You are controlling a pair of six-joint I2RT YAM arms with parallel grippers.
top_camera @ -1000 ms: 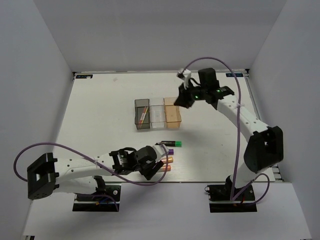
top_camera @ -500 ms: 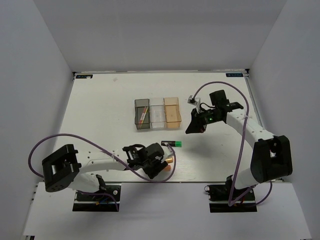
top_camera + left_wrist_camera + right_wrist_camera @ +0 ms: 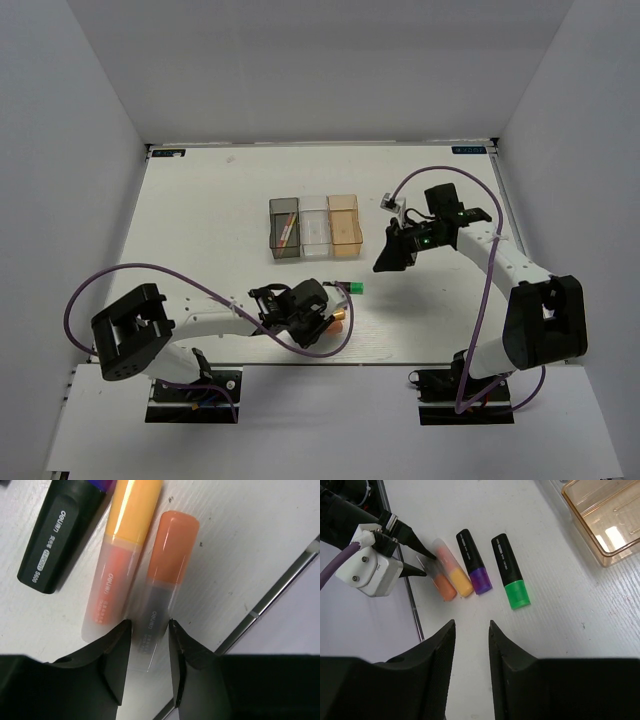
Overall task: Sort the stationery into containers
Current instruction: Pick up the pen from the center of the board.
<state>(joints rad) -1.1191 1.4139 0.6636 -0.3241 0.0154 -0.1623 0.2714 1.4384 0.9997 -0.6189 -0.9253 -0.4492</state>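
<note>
Smoky grey plastic box point(image 3: 278, 250) in the top view already holds the thin pink pen point(image 3: 290, 228) and pale wooden stick point(image 3: 285, 233); the clear box point(image 3: 316, 240) and tan-orange box point(image 3: 345, 238) look unfilled; four items remain on the white table point(image 3: 200, 220). Left wrist view: the left gripper point(image 3: 150, 630) straddles the frosted orange-capped tube point(image 3: 167, 570), jaws parted, not visibly pinching; the yellow-capped twin point(image 3: 122, 555) lies just beside it. Right wrist view: the right gripper point(image 3: 471, 627) hangs unclenched, empty, above the green-ended black marker point(image 3: 511, 575) and the purple-ended black marker point(image 3: 475, 562).

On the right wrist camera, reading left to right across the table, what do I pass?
In order: left claw → orange-capped tube → yellow-capped tube → purple-ended marker → green-ended marker → tan-orange box at the upper right.
</note>
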